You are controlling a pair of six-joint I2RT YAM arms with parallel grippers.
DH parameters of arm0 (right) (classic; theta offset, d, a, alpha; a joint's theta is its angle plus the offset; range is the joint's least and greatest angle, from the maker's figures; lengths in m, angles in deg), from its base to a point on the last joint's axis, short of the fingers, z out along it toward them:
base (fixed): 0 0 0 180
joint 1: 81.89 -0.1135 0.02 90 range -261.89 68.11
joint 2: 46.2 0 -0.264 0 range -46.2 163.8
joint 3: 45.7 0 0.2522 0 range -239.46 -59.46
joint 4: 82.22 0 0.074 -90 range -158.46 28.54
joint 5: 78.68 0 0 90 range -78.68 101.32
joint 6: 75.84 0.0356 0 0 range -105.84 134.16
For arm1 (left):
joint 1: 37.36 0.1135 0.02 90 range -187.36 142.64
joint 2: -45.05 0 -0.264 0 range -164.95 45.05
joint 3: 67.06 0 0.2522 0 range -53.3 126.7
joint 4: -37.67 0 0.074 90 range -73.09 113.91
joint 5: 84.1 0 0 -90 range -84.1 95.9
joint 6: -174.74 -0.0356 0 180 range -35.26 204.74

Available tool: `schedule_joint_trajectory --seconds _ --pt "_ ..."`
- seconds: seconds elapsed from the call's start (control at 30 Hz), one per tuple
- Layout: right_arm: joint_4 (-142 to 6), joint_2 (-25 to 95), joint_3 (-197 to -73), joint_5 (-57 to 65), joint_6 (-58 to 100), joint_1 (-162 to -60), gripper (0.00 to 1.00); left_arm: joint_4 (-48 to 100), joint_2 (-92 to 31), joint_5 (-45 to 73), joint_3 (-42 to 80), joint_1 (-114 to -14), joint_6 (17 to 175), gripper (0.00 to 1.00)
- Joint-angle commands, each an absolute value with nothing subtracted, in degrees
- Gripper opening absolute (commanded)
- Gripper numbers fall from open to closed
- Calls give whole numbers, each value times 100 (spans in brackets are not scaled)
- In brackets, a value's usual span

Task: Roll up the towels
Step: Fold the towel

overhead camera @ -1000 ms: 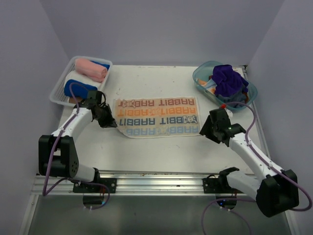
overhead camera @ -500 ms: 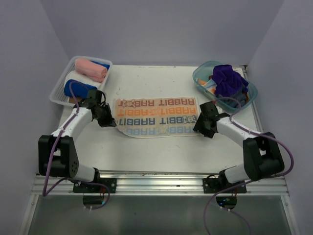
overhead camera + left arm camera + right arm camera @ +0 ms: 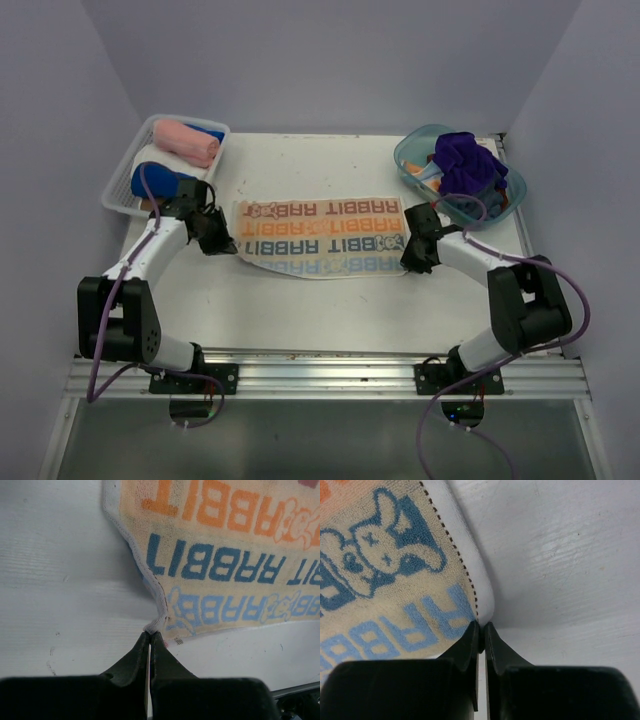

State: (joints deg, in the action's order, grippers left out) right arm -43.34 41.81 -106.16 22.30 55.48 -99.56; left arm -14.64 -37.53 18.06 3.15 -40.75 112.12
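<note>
Right now you have the left gripper [image 3: 150, 634] clamped on the near-left corner of the RABBIT towel [image 3: 320, 238], and the right gripper [image 3: 481, 626] clamped on its near-right corner, while it lies spread mid-table [image 3: 320, 305].

RABBIT towel [image 3: 322, 237] spread flat, centre; pink towel [image 3: 186, 142] rolled far-left; purple towel [image 3: 468, 165] bunched far-right.

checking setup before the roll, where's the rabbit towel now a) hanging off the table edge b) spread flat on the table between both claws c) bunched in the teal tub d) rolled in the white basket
b: the rabbit towel lies spread on the table, the left claw shut on its near left corner and the right claw shut on its right edge.
</note>
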Motion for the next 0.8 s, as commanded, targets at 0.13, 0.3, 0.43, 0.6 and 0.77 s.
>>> schedule_joint_trajectory --seconds 0.13,0.3,0.43,0.6,0.77 --pt "-3894 3371 -11157 2564 5424 -9965 0 -1590 -3590 1908 971 -4061 11146 0" --pt "-3340 2546 -11825 2810 5161 -9965 0 -1880 -3353 1917 1945 -4061 11234 0" --pt "-2858 2097 -12667 2960 4923 -9965 0 -1986 -3045 1987 2684 -4061 11357 0" --pt "-2364 1665 -13565 2917 4747 -9965 0 -1916 -2641 2075 3335 -4061 11489 0" --pt "-1776 1104 -14426 2749 4677 -9965 0 -2065 -2052 1926 3758 -4061 11480 0"
